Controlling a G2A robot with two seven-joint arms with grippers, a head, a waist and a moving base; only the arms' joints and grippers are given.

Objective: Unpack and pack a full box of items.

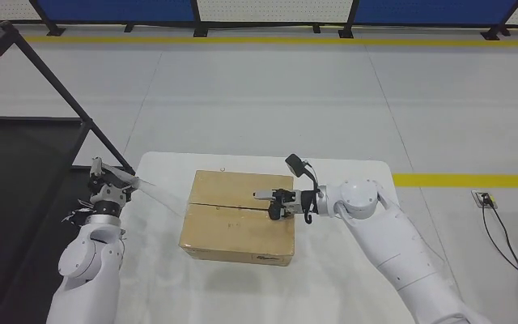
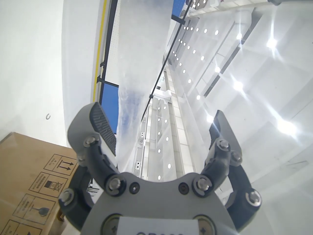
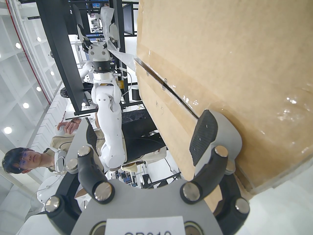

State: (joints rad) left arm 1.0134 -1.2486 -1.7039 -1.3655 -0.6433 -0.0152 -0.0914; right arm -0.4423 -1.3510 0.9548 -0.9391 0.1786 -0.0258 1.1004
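The brown cardboard box (image 1: 235, 235) sits in the middle of the white tabletop (image 1: 340, 267) with its flaps shut. Its dark centre seam (image 1: 231, 206) runs side to side across the lid. The right end effector (image 1: 279, 204) is at the seam's right end, jaws spread wide, one pad seemingly on the cardboard beside the slit. A clear tape strip (image 1: 154, 190) stretches from the box's left edge to the left end effector (image 1: 104, 172), which is well out to the left, jaws apart, strip against one pad. The right arm is nearer the flaps, so lifting them likely falls to it.
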